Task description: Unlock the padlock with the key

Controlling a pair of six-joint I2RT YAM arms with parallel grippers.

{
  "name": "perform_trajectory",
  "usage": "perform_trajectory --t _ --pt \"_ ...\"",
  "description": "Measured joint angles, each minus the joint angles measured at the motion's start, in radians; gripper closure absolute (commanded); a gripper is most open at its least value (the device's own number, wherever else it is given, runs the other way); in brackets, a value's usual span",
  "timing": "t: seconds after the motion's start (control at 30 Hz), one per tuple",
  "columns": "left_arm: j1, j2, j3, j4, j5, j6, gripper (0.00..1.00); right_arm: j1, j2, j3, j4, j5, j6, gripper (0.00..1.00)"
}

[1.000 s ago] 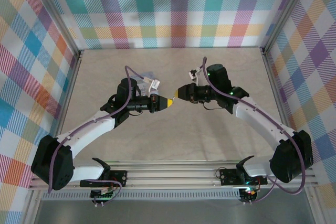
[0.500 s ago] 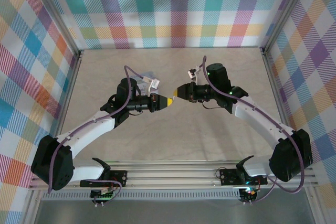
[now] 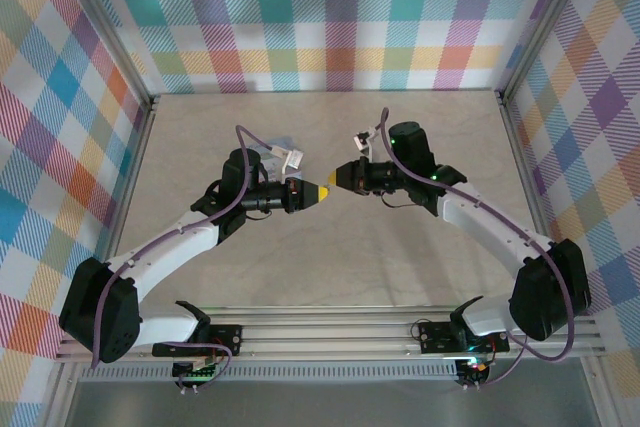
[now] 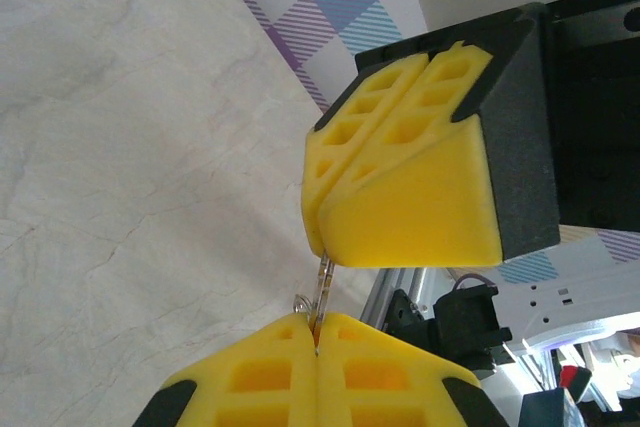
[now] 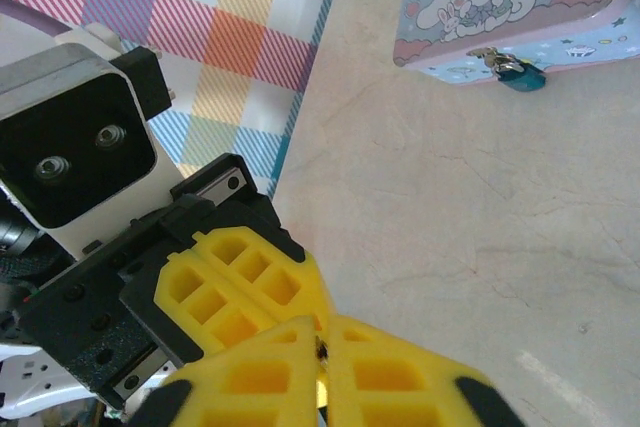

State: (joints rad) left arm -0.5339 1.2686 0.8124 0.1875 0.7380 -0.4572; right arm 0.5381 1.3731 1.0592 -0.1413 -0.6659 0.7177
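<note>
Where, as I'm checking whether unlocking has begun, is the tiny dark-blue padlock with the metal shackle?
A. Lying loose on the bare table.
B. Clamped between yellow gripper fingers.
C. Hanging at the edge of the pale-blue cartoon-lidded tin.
C: the right wrist view shows the padlock hanging at the front edge of the pale-blue cartoon tin.

A robotics lab test cell; aluminium frame posts [image 3: 118, 32] and plaid cloth walls [image 3: 330, 17] box in a pale tabletop [image 3: 330, 267]. The left arm [image 3: 170, 247] and right arm [image 3: 490, 227] stand bolted to a slotted aluminium rail [image 3: 330, 329] along its near edge.
</note>
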Motion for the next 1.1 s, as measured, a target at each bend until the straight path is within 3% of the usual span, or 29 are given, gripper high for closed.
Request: perform_trajectory --t 0.3,0.33,0.43,0.5,0.6,0.73,0.87,1.1 --pt "0.001 -0.006 -0.006 0.000 -0.013 0.000 1.00 0.000 0.000 -0.010 0.013 -0.003 -0.003 1.00" --pt "0.001 -0.006 -0.006 0.000 -0.016 0.000 0.97 0.000 0.000 -0.010 0.013 0.000 -0.008 1.00" --pt "0.001 -0.006 -0.006 -0.002 -0.023 -0.002 0.66 0.000 0.000 -0.005 -0.011 0.008 -0.035 1.00" --pt "0.002 -0.010 -0.006 -0.003 -0.034 -0.002 0.52 0.000 0.002 0.016 -0.072 0.023 -0.072 1.00" --pt "0.009 -0.024 -0.007 -0.021 -0.063 0.000 0.45 0.000 0.028 0.100 -0.203 0.054 -0.154 1.00" --pt "0.029 -0.054 -0.024 -0.042 -0.099 0.000 0.46 0.007 0.086 0.254 -0.388 0.109 -0.295 1.00" --pt "0.040 -0.059 -0.025 -0.053 -0.100 -0.005 0.55 0.021 0.116 0.332 -0.522 0.148 -0.417 1.00" --pt "0.042 -0.031 -0.025 0.027 0.009 -0.035 0.70 0.034 0.122 0.337 -0.599 0.111 -0.557 1.00"
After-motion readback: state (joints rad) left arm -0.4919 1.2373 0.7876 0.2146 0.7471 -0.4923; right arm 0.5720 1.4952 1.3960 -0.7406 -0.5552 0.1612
